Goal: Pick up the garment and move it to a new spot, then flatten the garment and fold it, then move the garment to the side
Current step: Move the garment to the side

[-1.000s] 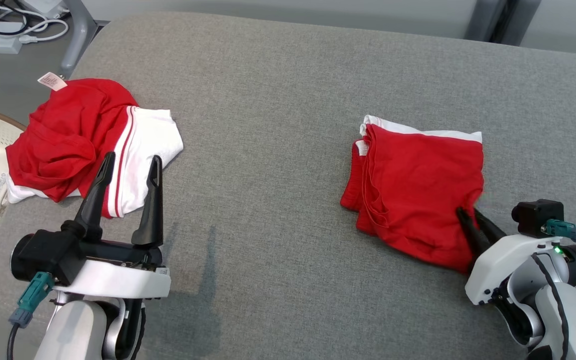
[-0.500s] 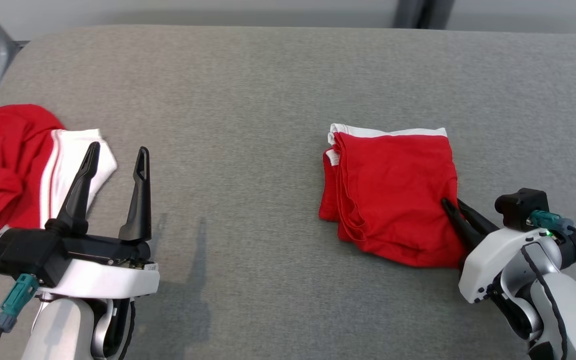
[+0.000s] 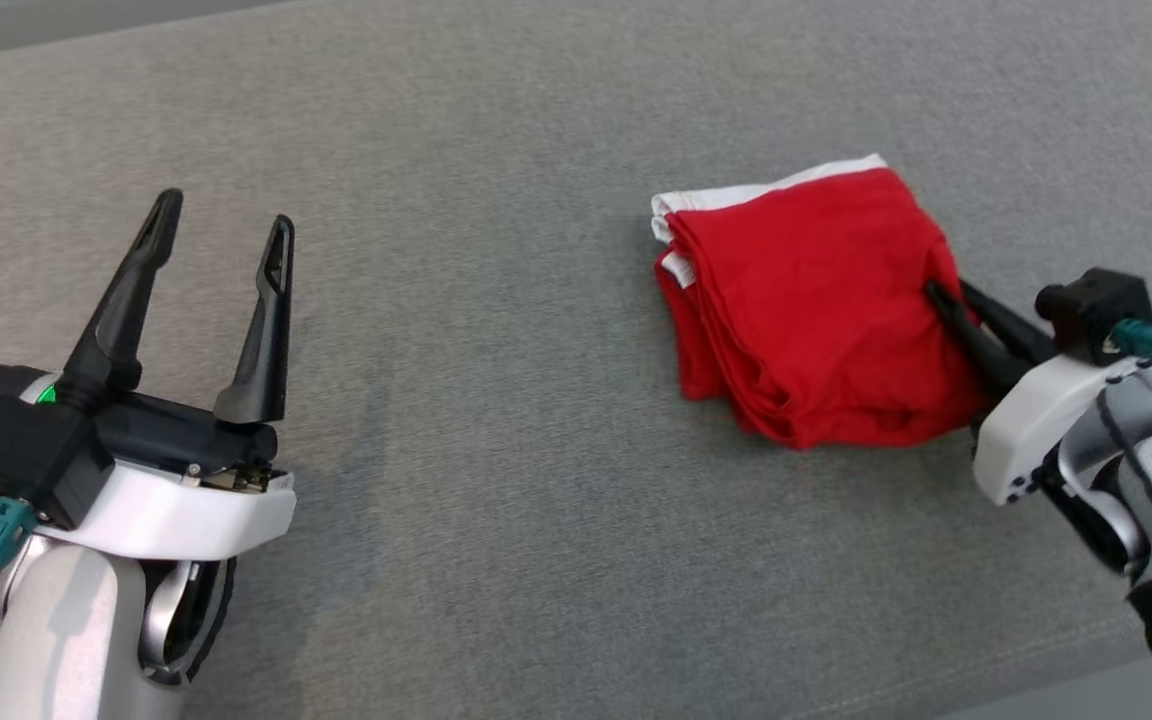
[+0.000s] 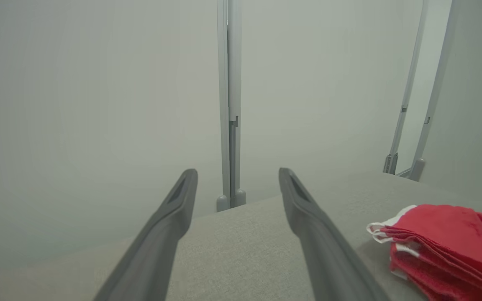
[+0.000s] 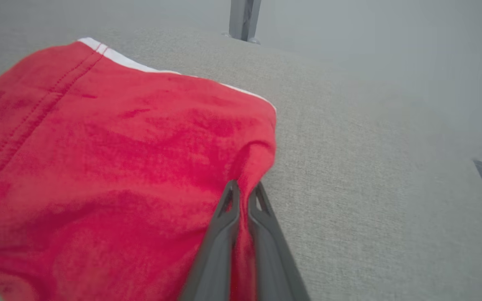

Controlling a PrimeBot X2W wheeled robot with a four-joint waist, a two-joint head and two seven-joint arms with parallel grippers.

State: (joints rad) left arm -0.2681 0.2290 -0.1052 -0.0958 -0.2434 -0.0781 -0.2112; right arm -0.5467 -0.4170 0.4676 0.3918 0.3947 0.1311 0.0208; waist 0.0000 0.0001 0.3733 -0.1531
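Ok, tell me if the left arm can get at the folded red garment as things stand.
Probably yes: bare grey surface lies between the open left gripper and the garment; the right gripper pinches only its far edge.

Bright even light; faint soft shadows; wrist views hazy, foreground softly blurred.

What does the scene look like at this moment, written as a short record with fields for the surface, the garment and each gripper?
surface: grey fabric, padded
garment: red with white trim, folded, lying on the surface
right gripper: shut on the garment at its right edge
left gripper: open, empty, above the surface, well apart from the garment
task stage: garment already folded; now being moved to the side
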